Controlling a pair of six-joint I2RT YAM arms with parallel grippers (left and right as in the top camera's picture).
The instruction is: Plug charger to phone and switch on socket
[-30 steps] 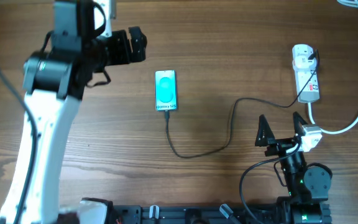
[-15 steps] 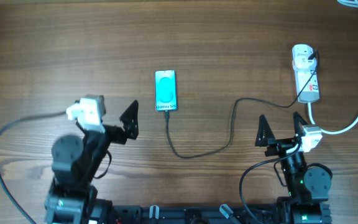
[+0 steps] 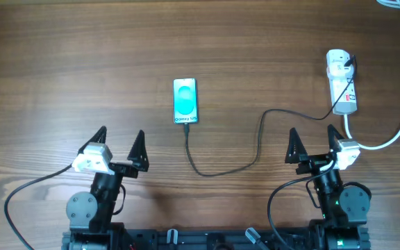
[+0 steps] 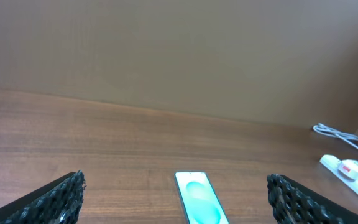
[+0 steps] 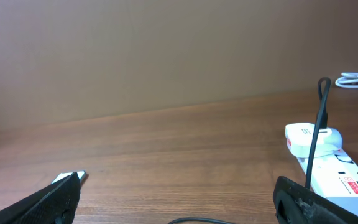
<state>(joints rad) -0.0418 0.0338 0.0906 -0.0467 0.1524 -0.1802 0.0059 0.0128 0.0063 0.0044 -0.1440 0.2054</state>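
Observation:
The phone (image 3: 185,101) lies face up at the table's middle, its teal screen lit; it also shows in the left wrist view (image 4: 199,198). The charger's thin black cable (image 3: 255,142) runs from the phone's near end, where its plug sits, in a curve to the white socket strip (image 3: 342,83) at the right; the strip also shows in the right wrist view (image 5: 331,165). My left gripper (image 3: 119,142) is open and empty near the front left. My right gripper (image 3: 313,142) is open and empty at the front right, near the socket's cord.
A thick white cord (image 3: 394,135) loops from the socket's near end up the right edge of the table. A white adapter (image 3: 337,60) is plugged into the strip's far end.
My left arm has swung back from high over the table's left and folded down to the front left, jaws open. The right arm, phone and cable have not moved.

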